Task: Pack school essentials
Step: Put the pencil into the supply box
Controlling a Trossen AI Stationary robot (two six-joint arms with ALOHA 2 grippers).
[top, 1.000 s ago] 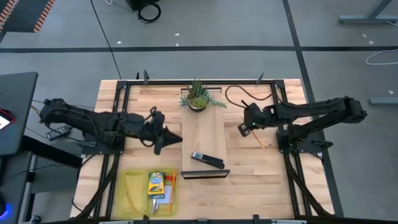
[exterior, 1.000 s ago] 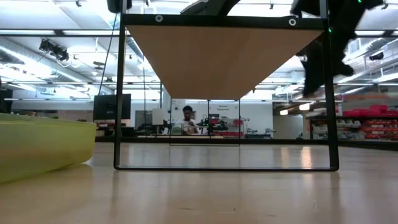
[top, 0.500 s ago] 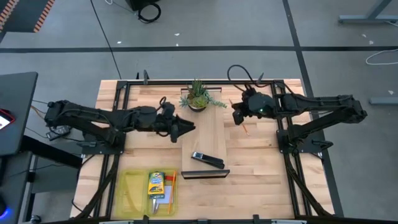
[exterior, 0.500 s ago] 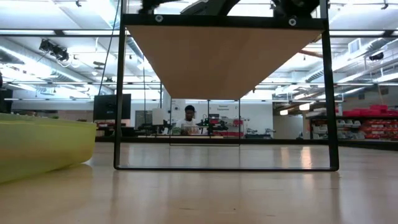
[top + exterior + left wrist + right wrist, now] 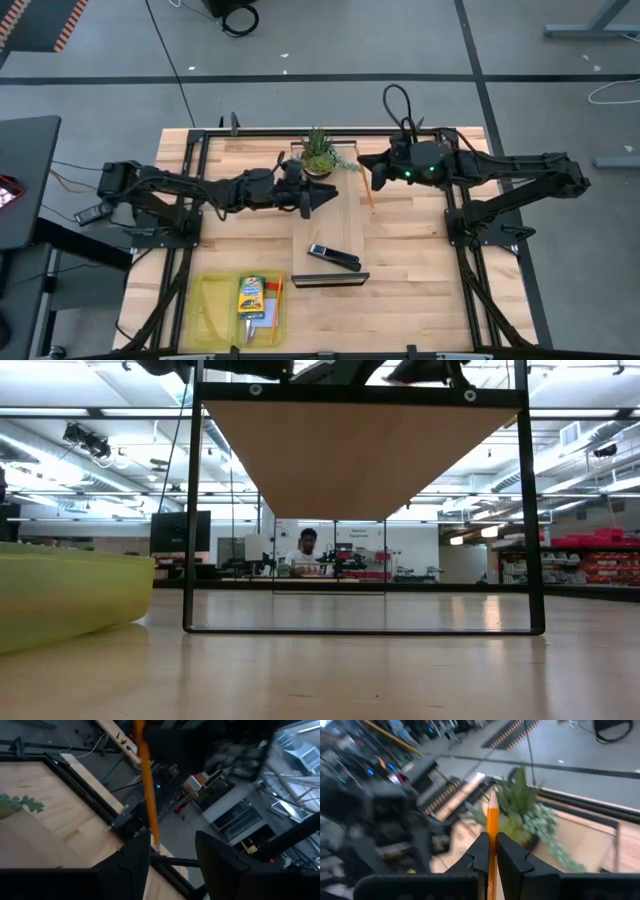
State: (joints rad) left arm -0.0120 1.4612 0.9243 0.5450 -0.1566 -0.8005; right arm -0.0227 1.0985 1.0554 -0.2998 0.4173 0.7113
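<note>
My right gripper (image 5: 368,174) is over the table's far middle, beside the small potted plant (image 5: 318,155), shut on an orange pencil (image 5: 370,198). My left gripper (image 5: 327,196) reaches in from the left, open, just left of that pencil. In the left wrist view the pencil's free end (image 5: 154,837) hangs in front of the gap between my left fingers (image 5: 172,837), close to one finger (image 5: 136,855); whether they touch I cannot tell. The yellow-and-green crayon box (image 5: 252,296) lies in the yellow tray (image 5: 205,300) near the left front corner. My right gripper (image 5: 492,836) pinches the orange pencil (image 5: 492,817) between its two fingers. The pencil runs across the fingers and sticks out on both sides of their tips. It is lifted clear of the table, and its free end (image 5: 372,209) slants down toward the near edge.
A raised wooden board (image 5: 328,225) on a black frame stands mid-table, with the black stapler (image 5: 333,257) on its near part and the potted plant at its far end. The tray's yellow wall (image 5: 60,600) fills the low view's left. A person sits far behind the table.
My right gripper has carried the pencil up off the table's right part and toward the far left, to beside the plant. My left gripper has moved right and slightly toward the far edge, closing in on the pencil.
</note>
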